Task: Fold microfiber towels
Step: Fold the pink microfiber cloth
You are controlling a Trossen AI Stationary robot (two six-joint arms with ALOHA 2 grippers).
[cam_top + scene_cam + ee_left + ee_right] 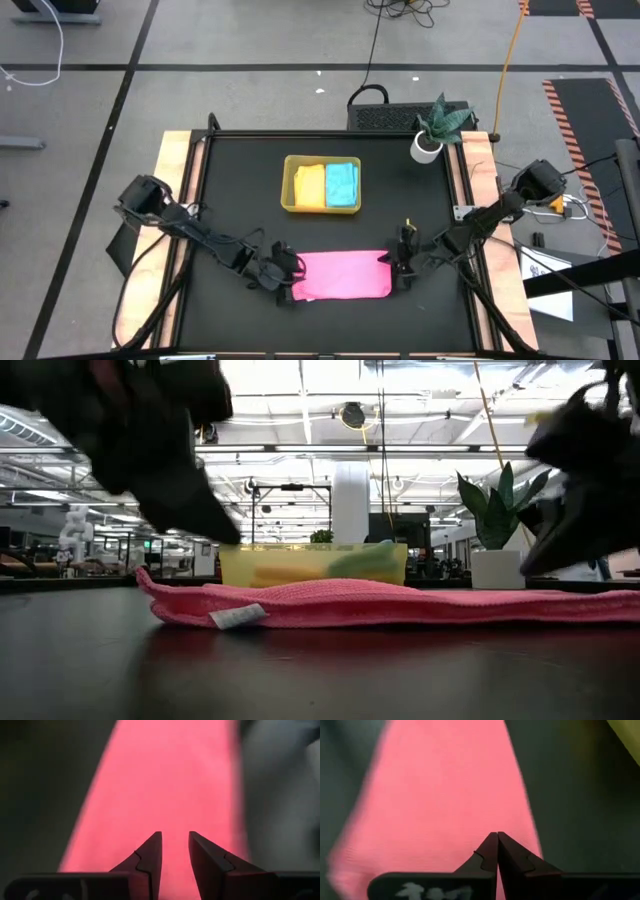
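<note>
We judged the main risk to lie at the two short ends of the pink towel [343, 275], which lay folded into a long strip on the near part of the worktop [240, 190]. If either end effector pinched only the top layer, the strip could peel open when lifted, and an uneven pull from the two sides could skew it or drag it across the dark surface.

The left end effector [175, 842] sat at the strip's left end, its fingers narrowly parted with pink cloth showing in the gap; we could not tell whether they gripped it. The right end effector [497, 842] sat at the right end, fingers fully closed over the cloth, no fold visibly caught between them.

Farther back, the yellow towel [310, 185] and sky blue towel [342, 184] lay folded in the yellow-green tray [288, 200].
</note>
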